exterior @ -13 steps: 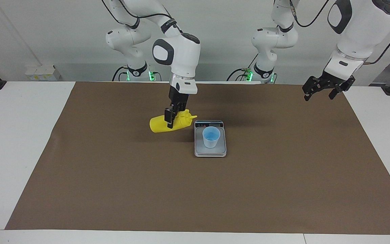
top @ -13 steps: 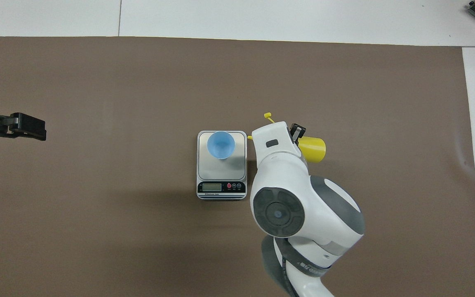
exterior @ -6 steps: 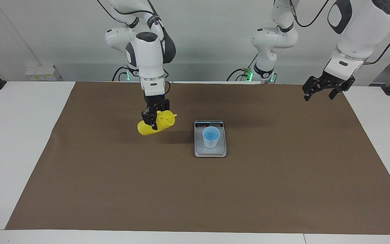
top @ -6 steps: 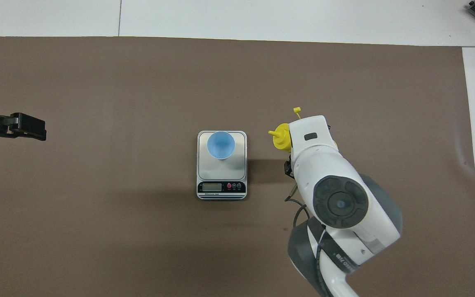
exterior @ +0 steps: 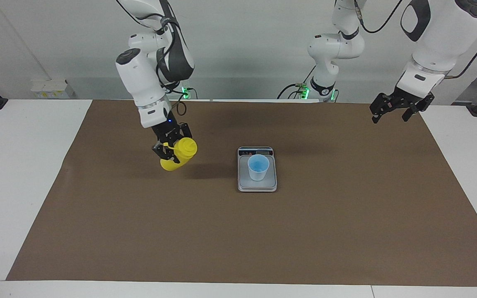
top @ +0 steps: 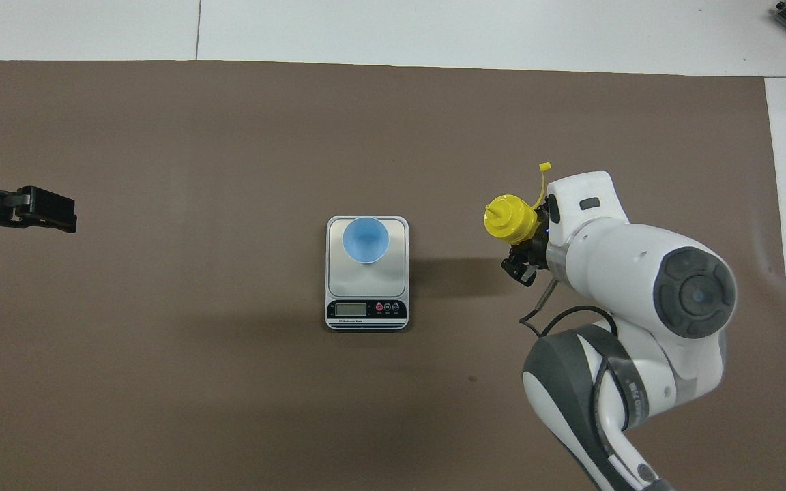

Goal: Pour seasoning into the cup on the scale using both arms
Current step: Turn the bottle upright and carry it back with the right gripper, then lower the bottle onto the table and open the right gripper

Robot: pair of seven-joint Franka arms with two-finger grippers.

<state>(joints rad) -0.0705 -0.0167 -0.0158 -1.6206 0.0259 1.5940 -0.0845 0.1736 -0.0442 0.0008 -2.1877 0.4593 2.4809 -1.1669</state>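
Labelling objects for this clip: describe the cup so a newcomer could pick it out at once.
Start at the brown mat, middle of the table. The silver-grey scale lies there, and the cup stands upright on it. It is light blue, tapered, open-topped, unlike the yellow bottle in the right gripper.

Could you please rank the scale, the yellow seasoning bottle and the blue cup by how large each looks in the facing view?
1. Scale, the widest footprint.
2. Seasoning bottle, tilted in the shut right gripper and partly hidden by it.
3. Cup, standing on the scale.

Bottle and cup look close, so that order is unsure.
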